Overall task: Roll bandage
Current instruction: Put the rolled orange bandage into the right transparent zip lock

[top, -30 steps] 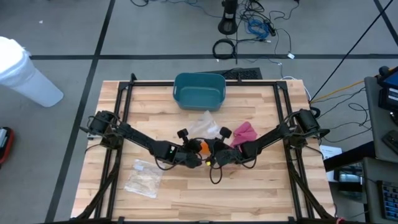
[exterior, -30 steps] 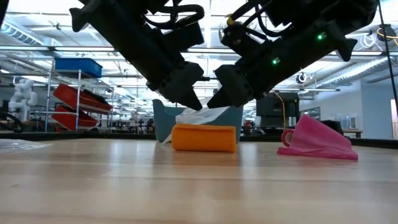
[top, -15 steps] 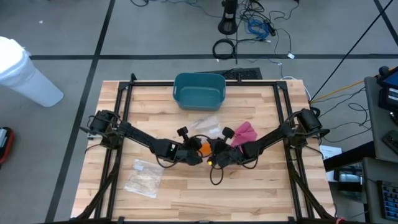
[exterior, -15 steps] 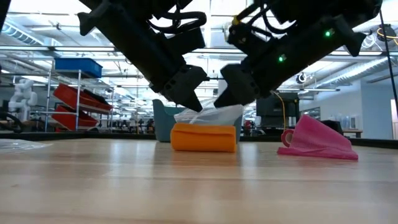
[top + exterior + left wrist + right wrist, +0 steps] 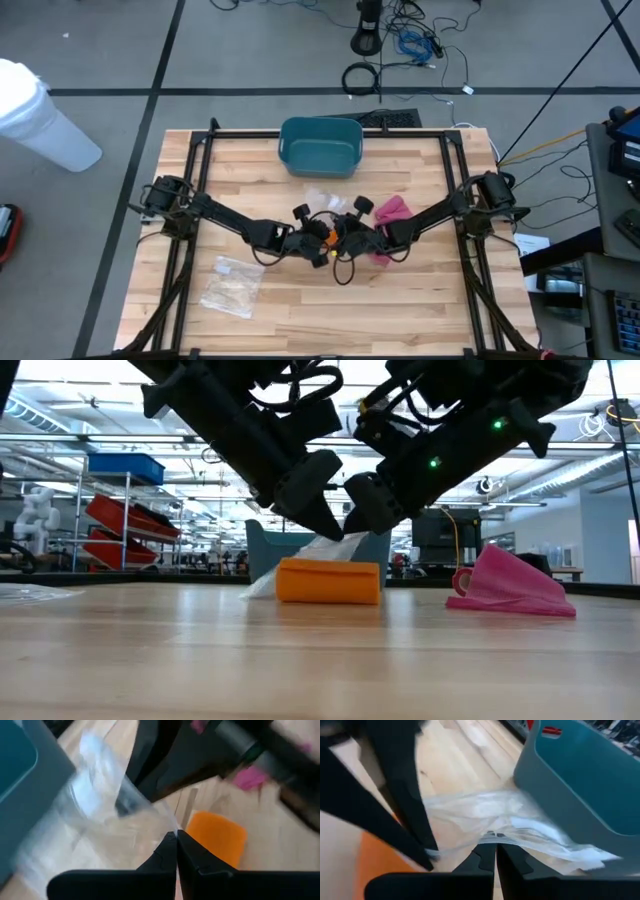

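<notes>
Both grippers clenched on the clear wrapper [image 5: 318, 547]: left gripper [image 5: 322, 522] and right gripper [image 5: 362, 520] meet tip to tip over table centre. Orange bandage roll [image 5: 328, 581] lies on the table [image 5: 320, 660] directly below the tips, about equally near both. Its long axis runs left-right in the low view, flat on its side.

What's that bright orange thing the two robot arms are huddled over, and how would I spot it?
Find the teal bin at the table's far edge, then come toward the middle, where the two grippers meet. The orange roll lies flat on the wood just below their tips, beside crinkled clear plastic wrap. It is a short, solid cylinder, unlike the crumpled pink bandage to its right.
</notes>
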